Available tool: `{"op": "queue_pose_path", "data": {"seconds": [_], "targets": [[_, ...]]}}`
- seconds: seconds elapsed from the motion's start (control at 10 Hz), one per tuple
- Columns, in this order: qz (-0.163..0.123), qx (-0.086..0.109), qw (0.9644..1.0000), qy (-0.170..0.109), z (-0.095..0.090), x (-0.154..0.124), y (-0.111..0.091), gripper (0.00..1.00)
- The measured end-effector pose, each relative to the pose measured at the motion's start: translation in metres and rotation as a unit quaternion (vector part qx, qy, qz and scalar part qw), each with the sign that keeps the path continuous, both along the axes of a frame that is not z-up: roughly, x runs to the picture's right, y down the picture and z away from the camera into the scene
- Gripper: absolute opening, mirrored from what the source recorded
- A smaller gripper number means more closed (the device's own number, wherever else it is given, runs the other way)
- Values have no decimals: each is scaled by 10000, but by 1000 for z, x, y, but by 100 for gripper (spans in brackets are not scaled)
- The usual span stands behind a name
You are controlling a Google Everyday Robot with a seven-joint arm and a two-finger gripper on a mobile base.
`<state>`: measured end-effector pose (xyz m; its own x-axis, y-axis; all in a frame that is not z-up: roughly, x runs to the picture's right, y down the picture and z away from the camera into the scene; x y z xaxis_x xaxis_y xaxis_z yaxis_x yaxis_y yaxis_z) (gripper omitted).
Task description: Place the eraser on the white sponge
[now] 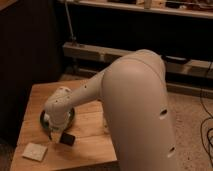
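The eraser (pixel 67 138) is a small black block at the front of the wooden table (pixel 90 135), just right of my gripper's tip. My gripper (pixel 51 133) points down at the table right beside it; I cannot tell whether it touches the block. The white sponge (pixel 35 151) is a flat off-white square pad at the table's front left corner, a short way left of and nearer than the eraser. Nothing lies on it.
A dark round dish (pixel 44 118) sits behind the gripper, mostly hidden by the wrist. My large white arm (pixel 135 110) covers the table's right side. A dark cabinet stands to the left and a low shelf (pixel 90 51) runs behind.
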<state>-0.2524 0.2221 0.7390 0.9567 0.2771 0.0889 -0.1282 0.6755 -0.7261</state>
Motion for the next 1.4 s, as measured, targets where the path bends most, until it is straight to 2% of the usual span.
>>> {"op": "queue_pose_path", "data": {"seconds": [0.3, 0.6, 0.8, 1.4], "targets": [[-302, -113, 9987, -386, -8, -25, 3, 4], [-468, -142, 9970, -607, -12, -40, 4, 4], [-501, -141, 9963, -682, -14, -45, 4, 4], [-776, -184, 9916, -1018, -21, -81, 7, 4]]}}
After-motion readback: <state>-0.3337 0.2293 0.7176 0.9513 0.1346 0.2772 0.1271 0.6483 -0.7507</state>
